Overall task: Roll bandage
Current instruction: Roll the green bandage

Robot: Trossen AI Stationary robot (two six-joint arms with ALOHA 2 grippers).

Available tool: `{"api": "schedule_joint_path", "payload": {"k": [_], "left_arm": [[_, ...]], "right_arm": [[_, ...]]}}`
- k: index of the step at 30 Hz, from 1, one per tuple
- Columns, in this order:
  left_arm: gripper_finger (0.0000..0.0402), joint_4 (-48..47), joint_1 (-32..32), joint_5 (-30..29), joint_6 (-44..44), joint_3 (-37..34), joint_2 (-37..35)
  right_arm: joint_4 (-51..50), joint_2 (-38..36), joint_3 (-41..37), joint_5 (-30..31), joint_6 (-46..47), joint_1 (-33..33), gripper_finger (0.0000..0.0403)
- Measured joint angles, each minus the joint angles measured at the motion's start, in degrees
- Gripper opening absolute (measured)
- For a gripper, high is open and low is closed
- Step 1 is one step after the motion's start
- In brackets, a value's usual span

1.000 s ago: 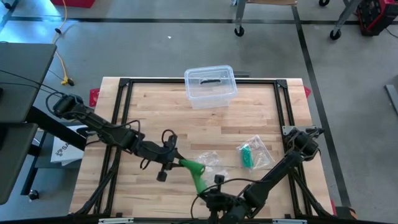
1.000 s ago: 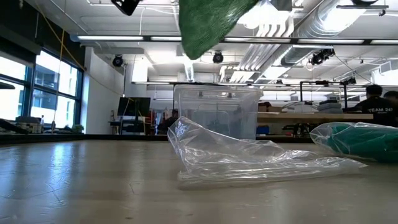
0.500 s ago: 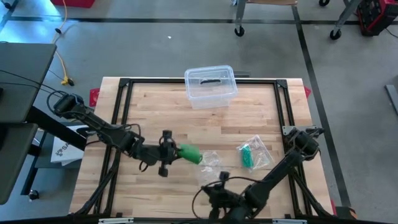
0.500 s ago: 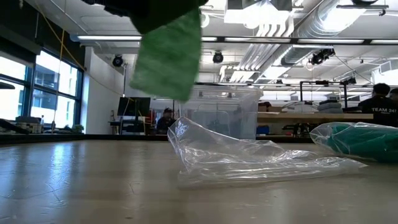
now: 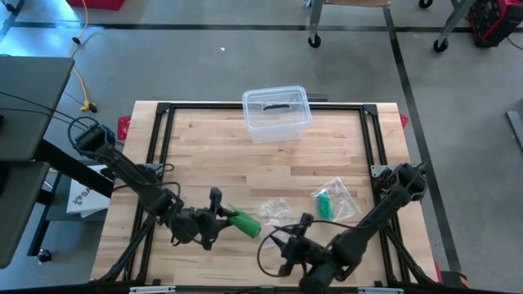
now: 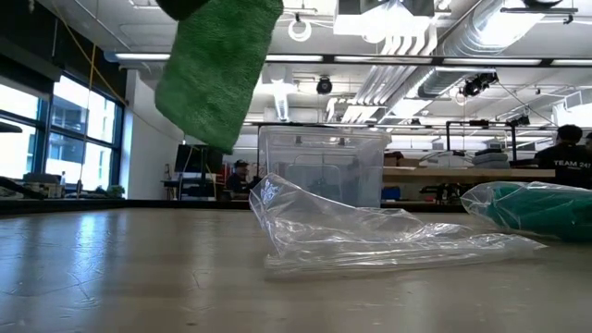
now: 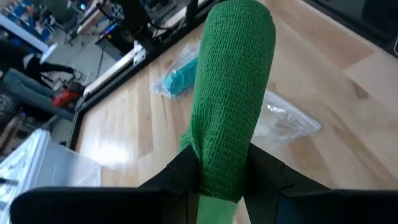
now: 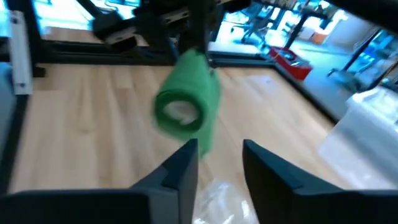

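Observation:
A green bandage roll [image 5: 246,223] hangs above the near middle of the wooden table, with my left gripper [image 5: 222,219] shut on it. In the low view the roll [image 6: 217,69] is well clear of the tabletop. My right gripper [image 5: 280,245] stands open just right of the roll. Its wrist view shows the roll's hollow end [image 8: 180,115] ahead of the fingers, untouched. My left gripper pinches the roll between its two fingers [image 7: 186,171] at the roll's near end [image 7: 221,168]. The fingers come from the table's left, slanting a little down, and the roll sticks out ahead along them. It is lifted clear of the table.
An empty clear plastic bag [image 5: 276,210] lies crumpled just beyond the roll. A teal bandage in its bag [image 5: 327,202] lies to the right. A clear lidded container [image 5: 277,113] stands at the far edge. Black frame rails [image 5: 163,147] run along the table's sides.
My right gripper has let go of the bandage's loose end and drawn back to the right and up. My left gripper has rolled its wrist and gone toward the near edge with the bandage. The bandage was stretched between both grippers and is now a compact roll.

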Motion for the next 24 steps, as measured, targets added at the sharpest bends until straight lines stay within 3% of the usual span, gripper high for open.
{"api": "schedule_joint_path", "payload": {"k": [4, 12, 17, 24], "left_arm": [[0.0085, 2.2, -0.6, -0.1, 0.7, 0.0, 1.2], [0.0085, 3.9, -0.6, 0.8, 0.0, 0.0, 1.5], [0.0085, 4.0, -0.5, 2.6, -1.5, 0.0, 1.5], [0.0085, 4.2, -0.5, 4.6, -2.1, 0.0, 1.5]], "right_arm": [[3.8, 0.0, 0.0, -1.1, -9.9, -1.7, 0.0139], [12.8, 1.7, 0.0, -8.7, -36.7, -3.7, 0.0142], [14.9, 2.3, 0.0, -3.7, -42.6, -3.5, 0.0142], [17.1, 2.3, 0.0, -3.2, -50.1, -3.1, 0.0142]]}}
